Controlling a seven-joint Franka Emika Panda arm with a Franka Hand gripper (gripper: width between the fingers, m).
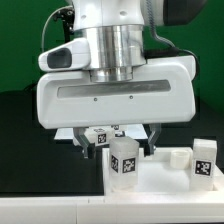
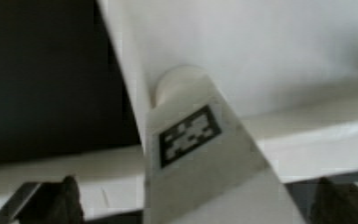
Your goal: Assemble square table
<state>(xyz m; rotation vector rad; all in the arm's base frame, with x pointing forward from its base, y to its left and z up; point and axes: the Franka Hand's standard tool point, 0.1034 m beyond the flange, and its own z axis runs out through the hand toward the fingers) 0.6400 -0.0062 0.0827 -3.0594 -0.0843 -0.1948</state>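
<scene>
A white leg [image 1: 124, 160] with a black-and-white tag stands upright on the white tabletop slab [image 1: 160, 186] near its left end. My gripper [image 1: 118, 138] hangs right above that leg, jaws spread wide. In the wrist view the same leg [image 2: 194, 130] runs up between the two dark fingers [image 2: 44, 202], and a gap shows on each side of it. A second tagged leg [image 1: 205, 160] stands at the slab's right end in the exterior view. Another tagged white piece [image 1: 100, 137] shows just behind the first leg, partly hidden by my hand.
The black table surface [image 1: 25, 150] lies to the exterior view's left of the slab. A green backdrop [image 1: 20, 40] closes the far side. My large white hand body [image 1: 115, 95] hides the middle of the scene.
</scene>
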